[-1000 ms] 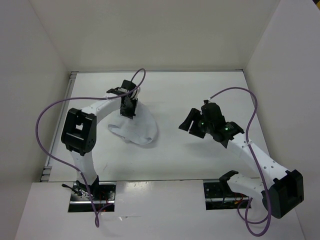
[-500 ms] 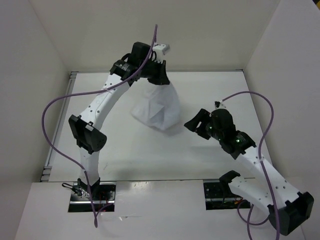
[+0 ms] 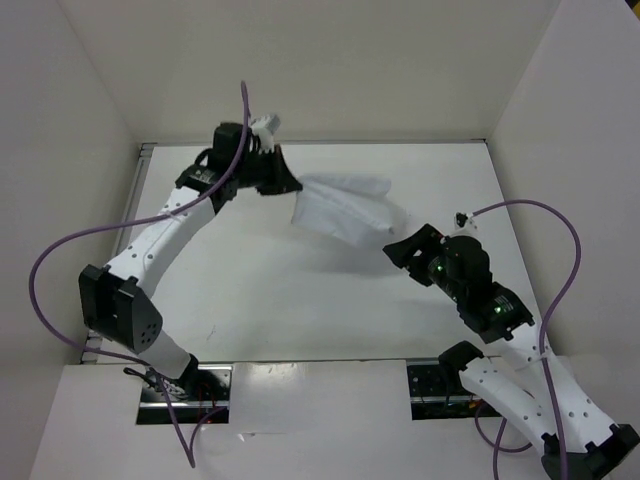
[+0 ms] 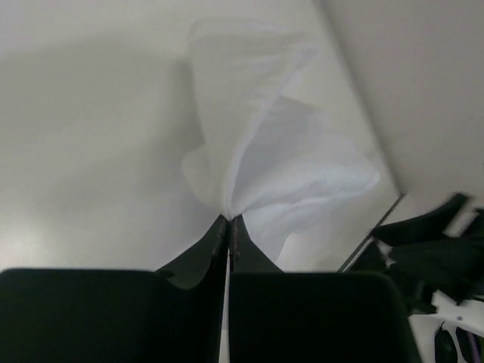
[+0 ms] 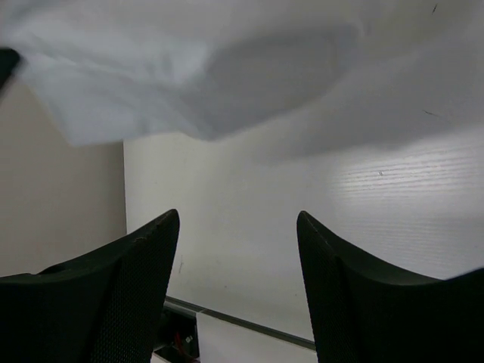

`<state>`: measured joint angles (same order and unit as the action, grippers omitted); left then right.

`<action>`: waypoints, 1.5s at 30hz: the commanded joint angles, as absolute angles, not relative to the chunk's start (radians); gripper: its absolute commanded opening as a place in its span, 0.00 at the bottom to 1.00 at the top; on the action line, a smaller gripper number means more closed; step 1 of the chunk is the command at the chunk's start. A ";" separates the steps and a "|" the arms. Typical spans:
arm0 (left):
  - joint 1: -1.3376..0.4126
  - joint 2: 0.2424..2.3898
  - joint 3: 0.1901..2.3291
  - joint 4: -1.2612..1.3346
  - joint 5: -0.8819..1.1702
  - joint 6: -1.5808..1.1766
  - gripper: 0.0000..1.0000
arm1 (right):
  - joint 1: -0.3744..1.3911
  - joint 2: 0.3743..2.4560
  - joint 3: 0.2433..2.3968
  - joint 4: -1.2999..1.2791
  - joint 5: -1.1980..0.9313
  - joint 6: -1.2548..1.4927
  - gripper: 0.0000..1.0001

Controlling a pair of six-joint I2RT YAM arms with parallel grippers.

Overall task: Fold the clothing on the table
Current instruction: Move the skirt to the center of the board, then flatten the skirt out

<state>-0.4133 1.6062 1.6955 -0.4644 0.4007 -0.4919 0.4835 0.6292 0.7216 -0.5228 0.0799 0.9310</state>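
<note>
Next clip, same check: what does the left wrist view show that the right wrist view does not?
Only the left wrist view shows the left pincer shut on a bunched edge of the clothing, which fans out from the pinch, with dark parts of the right arm at lower right. Only the right wrist view shows the right pincer open, nothing between its fingers, with the clothing spread across the top of the frame. Both show the white clothing over the table.
</note>
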 commanded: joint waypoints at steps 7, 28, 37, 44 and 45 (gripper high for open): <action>-0.347 1.618 1.062 -0.410 0.155 -0.755 0.00 | 0.477 0.721 0.764 -0.538 0.094 0.911 0.69; -0.307 1.635 1.026 -0.388 0.176 -0.755 0.00 | 0.477 1.483 1.014 -0.532 0.112 0.647 0.42; -0.298 1.654 1.026 -0.388 0.176 -0.736 0.00 | 0.477 1.606 1.032 -0.460 0.133 0.627 0.42; -0.279 1.672 1.035 -0.388 0.186 -0.727 0.00 | 0.477 1.693 1.054 -0.399 0.065 0.618 0.40; -0.279 1.672 1.035 -0.388 0.186 -0.727 0.00 | 0.477 1.694 1.054 -0.399 0.064 0.618 0.38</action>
